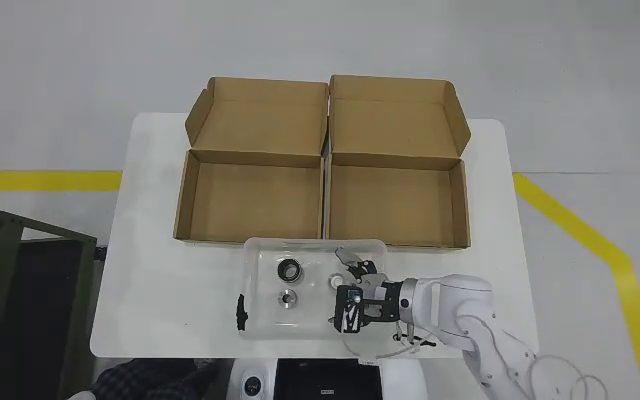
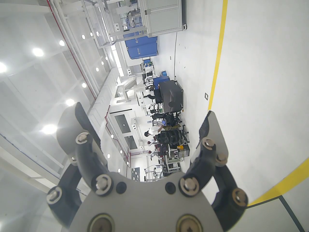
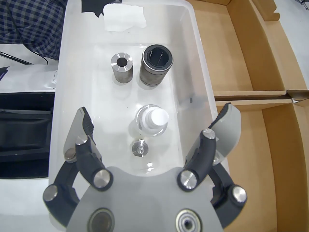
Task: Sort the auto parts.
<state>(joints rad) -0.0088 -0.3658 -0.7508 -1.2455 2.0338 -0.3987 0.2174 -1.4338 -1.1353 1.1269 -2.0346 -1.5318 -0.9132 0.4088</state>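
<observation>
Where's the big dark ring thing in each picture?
Top view: bearing, in the tub's left half, toward the boxes.
Right wrist view: bearing, between the small cylinder and the box-side wall.
Left wrist view: faces the room instead.
Shared landmark: black tape on the tub.

Top camera looks straight down from high up; right wrist camera, close above, shares its clear bin [image 3: 108, 102]; left wrist camera faces the hall [image 2: 154, 97].

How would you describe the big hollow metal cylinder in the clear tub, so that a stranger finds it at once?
Look in the clear plastic tub next to the two open cardboard boxes. The dark grey metal sleeve stands upright beside a smaller steel cylinder, on the boxes' side. It is the widest part, its open top showing a black ribbed bore.
</observation>
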